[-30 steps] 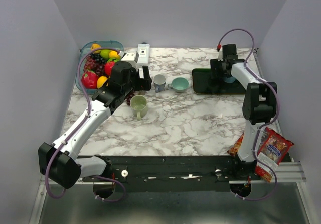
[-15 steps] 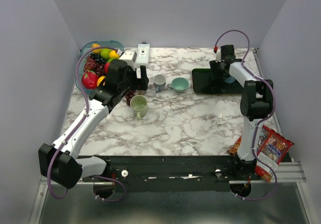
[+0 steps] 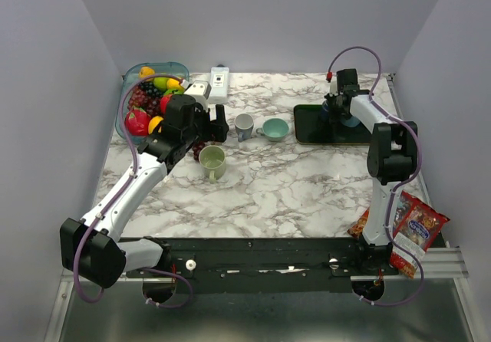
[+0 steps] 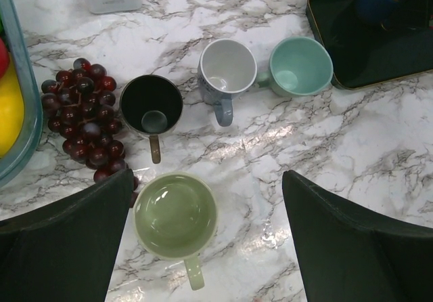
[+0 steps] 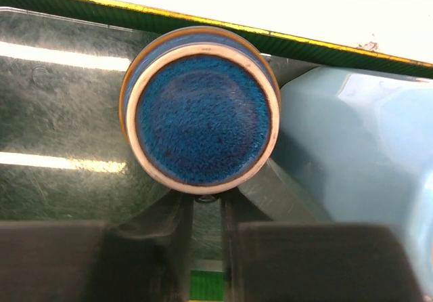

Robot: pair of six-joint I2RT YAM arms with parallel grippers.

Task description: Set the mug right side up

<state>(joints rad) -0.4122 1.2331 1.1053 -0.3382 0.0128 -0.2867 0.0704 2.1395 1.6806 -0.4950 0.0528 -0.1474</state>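
Grey walls, marble table [image 3: 291, 181]. Off to the left claw's [image 4: 208, 187] left there's a fruit bin [image 3: 126, 116] and loose grapes [image 4: 84, 116]. That claw hangs spread wide, gripping nothing, with a green mug [image 4: 176, 215] right under it and black [image 4: 151, 104], white [image 4: 227, 68] and teal [image 4: 300, 65] ones just past its tips. Over on the tray [image 3: 311, 131], the right claw [image 5: 208, 214] has its fingers nearly together. The blue mug [image 5: 201, 105] sits bottom-up just ahead of them, can't tell if they're pinching it.
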